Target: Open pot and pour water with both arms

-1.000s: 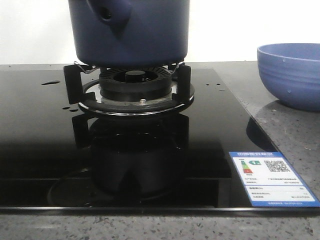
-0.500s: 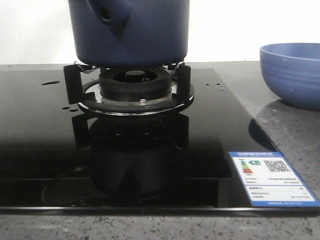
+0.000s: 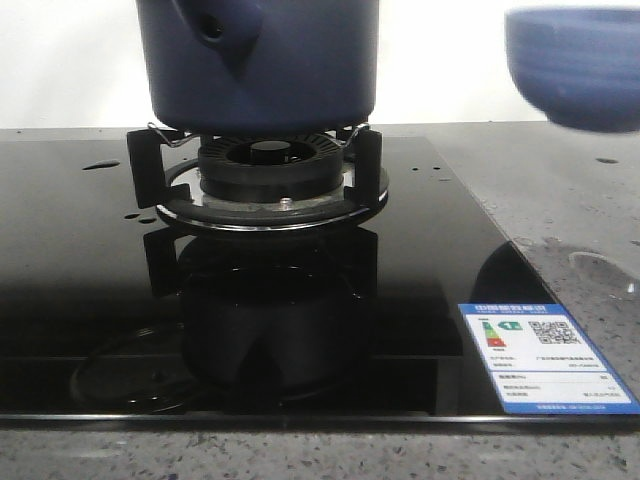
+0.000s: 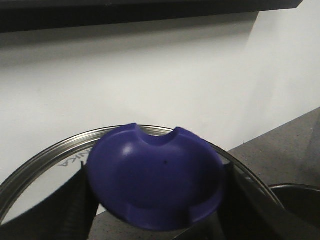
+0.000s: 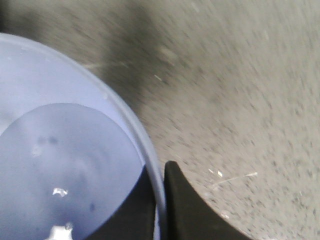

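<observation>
The dark navy pot [image 3: 260, 60] stands on the burner stand [image 3: 270, 185], its side socket towards me; its top is cut off by the frame. My left gripper [image 4: 157, 202] is shut on the blue knob [image 4: 155, 175] of a glass lid with a steel rim [image 4: 45, 160], held in the air before the white wall. My right gripper [image 5: 159, 187] is shut on the rim of the lighter blue bowl [image 5: 60, 150], one finger inside, one outside. Water [image 5: 65, 175] lies in the bowl's bottom. In the front view the bowl [image 3: 575, 65] hangs blurred at the upper right.
A black glass cooktop [image 3: 80, 260] carries small drops [image 3: 100, 165] and an energy label [image 3: 535, 360]. On the grey speckled counter at the right lies a wet patch [image 3: 600, 265]. A dark round rim [image 4: 300, 200] shows beside the lid.
The bowl has risen off the counter at the right to the upper right of the front view, leaving a wet patch. The pot has stayed on the burner.
</observation>
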{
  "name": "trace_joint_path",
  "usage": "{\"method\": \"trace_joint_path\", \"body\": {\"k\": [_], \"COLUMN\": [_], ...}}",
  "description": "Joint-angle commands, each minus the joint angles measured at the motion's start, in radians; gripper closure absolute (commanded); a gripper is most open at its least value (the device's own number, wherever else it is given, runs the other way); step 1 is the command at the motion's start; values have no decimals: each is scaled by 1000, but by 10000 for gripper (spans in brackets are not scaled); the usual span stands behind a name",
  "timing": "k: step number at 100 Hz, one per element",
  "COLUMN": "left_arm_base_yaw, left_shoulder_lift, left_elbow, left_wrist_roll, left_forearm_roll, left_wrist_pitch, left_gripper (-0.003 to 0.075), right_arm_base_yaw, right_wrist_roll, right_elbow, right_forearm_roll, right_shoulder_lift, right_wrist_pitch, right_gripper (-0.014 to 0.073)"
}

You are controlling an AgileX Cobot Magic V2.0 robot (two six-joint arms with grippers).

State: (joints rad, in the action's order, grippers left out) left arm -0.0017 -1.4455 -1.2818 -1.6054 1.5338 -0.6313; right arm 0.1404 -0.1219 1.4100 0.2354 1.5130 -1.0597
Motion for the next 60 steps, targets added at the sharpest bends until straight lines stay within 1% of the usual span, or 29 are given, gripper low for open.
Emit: {"method": "trace_joint_path", "body": {"k": [1, 22, 37, 49, 60], "left_arm_base_yaw": [3, 3, 3, 3, 3], "left_shoulder_lift": [49, 49, 49, 49, 49], "left_elbow": [-41, -41, -41, -41, -41], "left_wrist_roll": [4, 4, 4, 4, 4], "left_forearm_roll": [77, 77, 77, 77, 77], "left_wrist_pitch": [8, 44, 73, 95, 112], "left_gripper": [404, 404, 404, 404, 404], "right_arm_base_yaw": [-35, -164, -261, -326, -379], "right_wrist_roll": [-13, -13, -11, -11, -11], "right_elbow": [123, 363, 524, 632, 703], "right_forearm_roll": [45, 72, 101, 119, 129], "right_shoulder_lift": [-30, 51, 136, 207, 265], "right_wrist_pitch": [-5, -79, -84, -58, 7], "right_gripper": [666, 655, 652, 652, 652]}}
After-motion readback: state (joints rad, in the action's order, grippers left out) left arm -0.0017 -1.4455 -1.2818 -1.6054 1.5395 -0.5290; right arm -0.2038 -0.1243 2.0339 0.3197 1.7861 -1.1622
